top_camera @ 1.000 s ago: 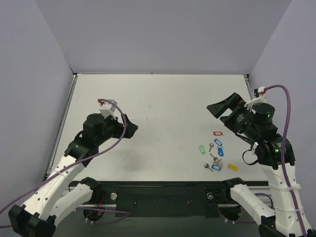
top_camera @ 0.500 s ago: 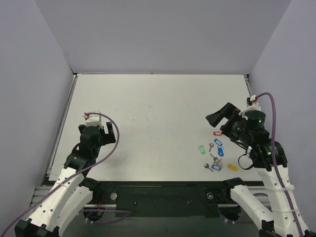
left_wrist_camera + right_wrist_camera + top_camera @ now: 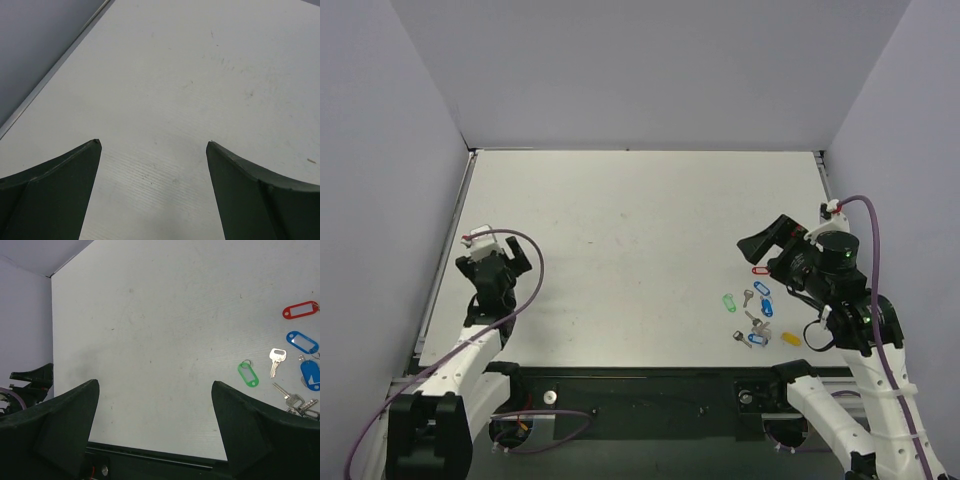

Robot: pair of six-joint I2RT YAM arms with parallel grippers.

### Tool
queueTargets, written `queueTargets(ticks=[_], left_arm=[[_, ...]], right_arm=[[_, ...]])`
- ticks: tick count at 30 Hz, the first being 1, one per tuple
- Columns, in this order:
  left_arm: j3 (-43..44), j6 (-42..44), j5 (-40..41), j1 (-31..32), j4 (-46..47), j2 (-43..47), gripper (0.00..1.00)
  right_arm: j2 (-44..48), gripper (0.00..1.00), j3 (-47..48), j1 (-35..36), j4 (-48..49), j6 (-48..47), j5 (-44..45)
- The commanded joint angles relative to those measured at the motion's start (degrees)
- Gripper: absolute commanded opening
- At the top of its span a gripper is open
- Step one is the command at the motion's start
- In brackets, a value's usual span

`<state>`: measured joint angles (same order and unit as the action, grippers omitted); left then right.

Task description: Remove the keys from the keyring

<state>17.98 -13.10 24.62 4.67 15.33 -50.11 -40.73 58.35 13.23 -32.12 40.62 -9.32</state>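
Likely light, stiff and slippery, the red keyring [image 3: 301, 309] lies flat on the table [image 3: 620, 220] beside the blue tag [image 3: 302, 341], key not discernible; pinch tag body; right gripper [image 3: 155, 382] and left gripper [image 3: 152, 145] both spread.

The white table [image 3: 640, 230] carries one small cluster near its front right corner. A red key tag [image 3: 760, 269] lies farthest back. Nearer are a green tag [image 3: 728, 302], a loose silver key [image 3: 748, 297] just beside it, and a blue tag [image 3: 766, 307]. Small keys [image 3: 753, 322] and a yellow tag [image 3: 791, 338] lie closest to the front edge.
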Motion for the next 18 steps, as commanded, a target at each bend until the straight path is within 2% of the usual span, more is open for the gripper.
queueTargets(ticks=[1,6,7,10,18], left_arm=[[-4.43,-1.58,-2.83,-3.26,23.58,-5.07,0.97],[-3.21,0.09,-3.26,-4.4,32.11,-18.5,0.97],[-3.39,0.1,-4.74,-6.67,33.35,-19.75,0.97],[-4.88,-1.31,-6.77,-7.21,41.06,-24.76,0.97],[-2.95,2.82,-15.3,-6.87,41.53,-28.46,0.97]], right_arm=[[1.71,0.89,-0.95,0.48,-0.22,0.07,-0.43],[2.06,0.89,-0.87,0.56,-1.19,0.16,-0.61],[1.97,0.89,-0.87,0.56,-1.1,0.16,-0.52],[1.97,0.89,-0.6,0.56,-1.45,-0.01,-0.61],[2.23,0.9,-1.3,0.56,-2.42,-0.37,0.36]])
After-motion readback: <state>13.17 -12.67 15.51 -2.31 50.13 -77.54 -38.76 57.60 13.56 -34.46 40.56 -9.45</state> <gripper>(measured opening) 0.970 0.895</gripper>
